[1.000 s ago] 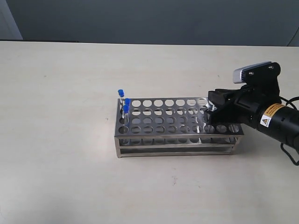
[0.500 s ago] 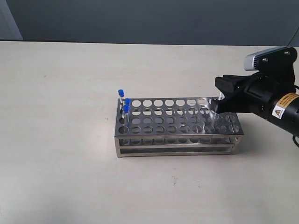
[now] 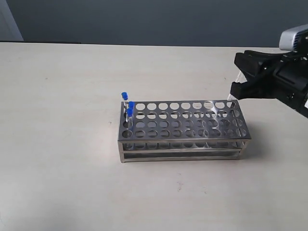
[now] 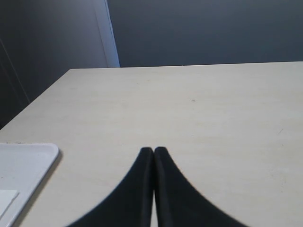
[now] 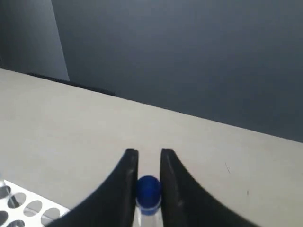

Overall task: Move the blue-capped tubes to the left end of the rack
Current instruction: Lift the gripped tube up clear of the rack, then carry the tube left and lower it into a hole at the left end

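The steel rack stands mid-table in the exterior view. Three blue-capped tubes stand in holes at its left end. Above and just beyond the rack's right end hangs my right gripper, clear of the top plate. The right wrist view shows this gripper shut on another blue-capped tube, its cap pinched between the fingers and its clear body hanging down. My left gripper is shut and empty over bare table; it is out of the exterior view.
A white tray lies at the table edge near the left gripper. A dark wall runs behind the pale table. Most of the rack's holes hold nothing.
My right gripper has risen and drawn back to the right, lifting the tube out of the rack's right end. The three tubes at the left end have not moved.
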Available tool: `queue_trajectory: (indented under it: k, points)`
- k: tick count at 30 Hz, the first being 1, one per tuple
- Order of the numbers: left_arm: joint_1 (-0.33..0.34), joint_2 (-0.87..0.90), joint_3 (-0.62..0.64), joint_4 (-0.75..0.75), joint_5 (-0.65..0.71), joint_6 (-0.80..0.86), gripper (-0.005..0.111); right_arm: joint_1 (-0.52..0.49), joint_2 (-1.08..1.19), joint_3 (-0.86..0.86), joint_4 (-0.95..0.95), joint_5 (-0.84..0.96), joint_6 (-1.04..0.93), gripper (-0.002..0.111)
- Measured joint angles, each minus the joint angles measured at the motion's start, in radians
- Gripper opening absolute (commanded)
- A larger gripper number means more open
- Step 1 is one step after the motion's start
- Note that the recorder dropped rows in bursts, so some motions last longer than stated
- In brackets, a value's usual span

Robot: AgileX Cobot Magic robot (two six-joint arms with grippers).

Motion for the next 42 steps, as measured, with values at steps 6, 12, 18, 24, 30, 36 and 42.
queue_trajectory:
  k: [6,12,18,24,30,36,42]
  points:
    - [0.000,0.000,0.000,0.000,0.000,0.000,0.000,0.000,-0.067,0.000,-0.226,-0.032,0.238,0.000]
    - [0.000,0.000,0.000,0.000,0.000,0.000,0.000,0.018,-0.069,-0.022,-0.489,-0.160,0.427,0.000]
    - [0.000,0.000,0.000,0.000,0.000,0.000,0.000,0.140,-0.067,-0.118,-0.554,-0.100,0.463,0.000]
    - [0.000,0.000,0.000,0.000,0.000,0.000,0.000,0.265,-0.002,-0.195,-0.576,-0.002,0.468,0.000]
    - [0.000,0.000,0.000,0.000,0.000,0.000,0.000,0.341,0.088,-0.238,-0.576,0.015,0.468,0.000]
    - [0.000,0.000,0.000,0.000,0.000,0.000,0.000,0.395,0.168,-0.301,-0.576,0.017,0.468,0.000]
    - [0.000,0.000,0.000,0.000,0.000,0.000,0.000,0.440,0.242,-0.351,-0.576,0.017,0.468,0.000]
